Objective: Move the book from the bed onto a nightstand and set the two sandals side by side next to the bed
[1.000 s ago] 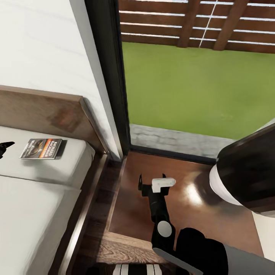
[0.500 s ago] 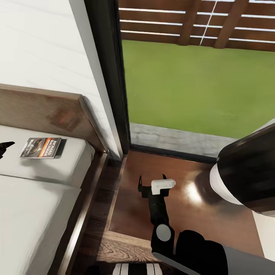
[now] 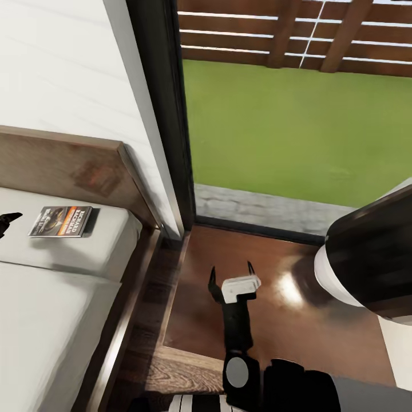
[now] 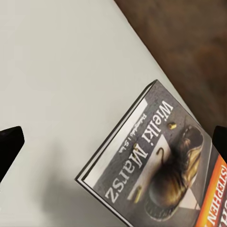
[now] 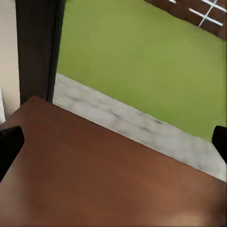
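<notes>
Your right tool (image 3: 231,273) has drawn back over the nightstand (image 3: 274,320), jaws spread and empty. The book (image 3: 61,221) lies on the bed (image 3: 51,309) at nine o'clock; your left tool (image 4: 113,142), open, must close in on it.

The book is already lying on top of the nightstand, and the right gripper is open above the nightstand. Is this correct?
Not quite. The book lies on the bed, on the mattress near the headboard, not on the nightstand; the head view shows it. The rest holds: the right gripper is open above the nightstand.
</notes>
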You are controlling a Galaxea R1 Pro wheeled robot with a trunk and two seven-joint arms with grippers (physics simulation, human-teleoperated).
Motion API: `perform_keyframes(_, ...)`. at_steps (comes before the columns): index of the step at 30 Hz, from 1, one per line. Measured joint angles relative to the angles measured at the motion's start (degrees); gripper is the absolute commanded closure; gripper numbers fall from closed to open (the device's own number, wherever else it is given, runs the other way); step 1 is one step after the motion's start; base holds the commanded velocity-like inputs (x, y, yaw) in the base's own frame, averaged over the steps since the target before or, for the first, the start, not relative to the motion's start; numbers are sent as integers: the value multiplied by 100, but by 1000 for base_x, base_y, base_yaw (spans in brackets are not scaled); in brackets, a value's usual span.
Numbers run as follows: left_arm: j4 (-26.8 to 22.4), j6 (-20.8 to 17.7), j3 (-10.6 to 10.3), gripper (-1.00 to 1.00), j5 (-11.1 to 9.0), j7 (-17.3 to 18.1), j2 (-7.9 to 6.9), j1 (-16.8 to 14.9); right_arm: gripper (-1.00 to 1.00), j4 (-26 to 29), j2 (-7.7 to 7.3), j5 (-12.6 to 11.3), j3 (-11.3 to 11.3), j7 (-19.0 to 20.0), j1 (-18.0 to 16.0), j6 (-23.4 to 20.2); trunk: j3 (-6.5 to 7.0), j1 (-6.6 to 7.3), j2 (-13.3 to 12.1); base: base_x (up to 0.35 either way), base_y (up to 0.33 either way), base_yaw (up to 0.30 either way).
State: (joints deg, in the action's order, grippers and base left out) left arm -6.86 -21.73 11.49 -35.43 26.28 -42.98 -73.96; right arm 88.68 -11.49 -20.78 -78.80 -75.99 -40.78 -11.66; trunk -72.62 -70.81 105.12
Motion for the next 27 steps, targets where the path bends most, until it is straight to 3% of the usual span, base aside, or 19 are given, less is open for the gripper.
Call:
perform_keyframes(1, -1, 0, -4, -100, 6, 0, 0, 0, -100, -2, 0, 302, -213, -229, 2, -205, 0, 0, 0, 0, 0, 0)
perform_keyframes(9, -1, 0, -9, -100, 20, -6, 0, 0, -100, -3, 0, 866, -346, -380, 184, -643, 0, 0, 0, 0, 0, 0)
perform_keyframes(14, 0, 0, -11, -100, 25, -9, 0, 0, -100, -2, 2, 1011, -357, -397, 235, -761, 0, 0, 0, 0, 0, 0)
perform_keyframes(27, -6, 0, -10, -100, 26, -18, 0, 0, -100, 0, 0, 1022, -358, -398, 237, -768, 0, 0, 0, 0, 0, 0)
